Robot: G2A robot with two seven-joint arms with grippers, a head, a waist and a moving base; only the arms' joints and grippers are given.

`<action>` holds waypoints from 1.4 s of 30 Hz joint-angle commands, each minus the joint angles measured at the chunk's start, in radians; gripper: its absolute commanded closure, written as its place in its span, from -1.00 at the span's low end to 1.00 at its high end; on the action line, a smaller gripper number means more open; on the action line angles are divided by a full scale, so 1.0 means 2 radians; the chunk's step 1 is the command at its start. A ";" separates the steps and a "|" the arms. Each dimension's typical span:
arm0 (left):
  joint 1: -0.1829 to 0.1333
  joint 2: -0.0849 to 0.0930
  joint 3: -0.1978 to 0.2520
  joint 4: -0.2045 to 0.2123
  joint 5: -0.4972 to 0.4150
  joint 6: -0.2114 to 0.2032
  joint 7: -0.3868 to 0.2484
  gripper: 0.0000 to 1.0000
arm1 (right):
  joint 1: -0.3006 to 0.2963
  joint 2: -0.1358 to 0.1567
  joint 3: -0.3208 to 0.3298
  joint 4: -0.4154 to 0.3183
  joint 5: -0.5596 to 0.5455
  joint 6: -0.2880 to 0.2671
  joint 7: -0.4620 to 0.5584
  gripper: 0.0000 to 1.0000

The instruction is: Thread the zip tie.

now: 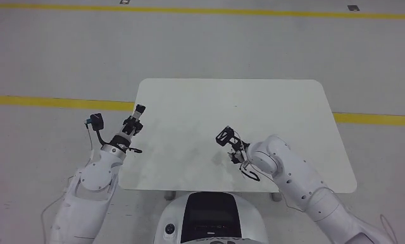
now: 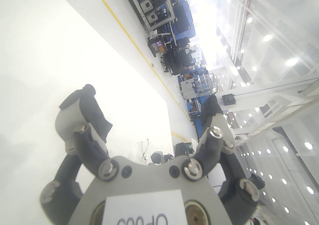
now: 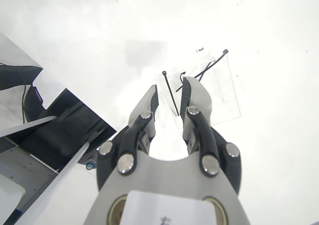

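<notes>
Two grippers hang over a white worktop, both released and holding nothing. The right gripper sits above the near middle of the worktop, its ribbed fingers parted and aimed down at the surface. Seen from the right wrist view, a straight black zip tie lies flat on the worktop in the gap between those fingers, its square head at the end away from the gripper. How high the fingertips are above it cannot be told.

Just beside that tie, more black zip ties lie crossing one another, partly hidden behind one finger; one of them has its head at the end away from the gripper too. How many are in the crossing cannot be told. They rest on a clear rectangular sheet that lies flat on the worktop. A small brown scrap sits on the bare surface near the head of the crossed ties.

The left gripper is at the worktop's left edge, well apart from the zip ties, with its black-padded fingers spread wide and pointing out along the worktop toward the room beyond.
</notes>
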State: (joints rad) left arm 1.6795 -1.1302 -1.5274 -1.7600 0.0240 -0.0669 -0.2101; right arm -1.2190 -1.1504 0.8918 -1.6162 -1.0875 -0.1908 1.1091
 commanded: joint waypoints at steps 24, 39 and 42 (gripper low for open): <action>0.000 0.000 0.000 0.000 0.000 0.000 0.000 -1.00 | 0.009 -0.007 -0.010 0.021 -0.002 0.010 -0.012 0.68; 0.000 0.000 0.000 0.000 0.000 0.000 0.000 -1.00 | 0.010 -0.010 -0.012 0.028 -0.003 0.012 -0.018 0.70; 0.000 0.000 0.000 0.000 0.000 0.000 0.000 -1.00 | 0.011 -0.010 -0.013 0.029 -0.003 0.012 -0.019 0.70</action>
State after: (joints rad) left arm 1.6795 -1.1302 -1.5274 -1.7600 0.0240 -0.0669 -0.2101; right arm -1.1978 -1.1706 0.8665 -1.5596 -1.0938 -0.1661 1.0706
